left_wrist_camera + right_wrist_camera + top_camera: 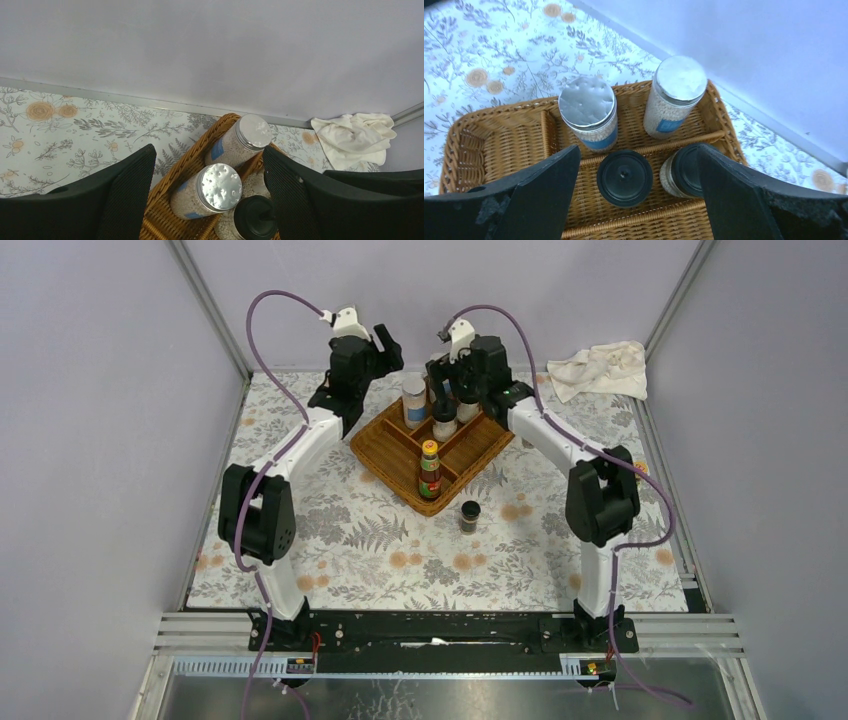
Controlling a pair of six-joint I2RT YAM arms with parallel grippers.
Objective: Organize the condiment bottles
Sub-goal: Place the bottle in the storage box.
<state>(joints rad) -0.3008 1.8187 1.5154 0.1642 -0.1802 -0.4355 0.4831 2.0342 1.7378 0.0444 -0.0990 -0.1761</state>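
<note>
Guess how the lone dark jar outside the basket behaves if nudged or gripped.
The jar stands upright and looks short, so a low push probably slides it rather than tipping it. Its round body would likely roll if knocked over. It looks rigid, so a grip shouldn't deform it.

Soft, even overhead light fills all 3 views, bright without harshness. Shadows beneath the arms (300, 443) in the top view are faint. The silver shaker lids (587, 100) carry mild glare. In both wrist views the black fingers (125, 195) at 5 and 7 o'clock look soft-edged, while the wicker tray (499, 140) stays sharp.
</note>
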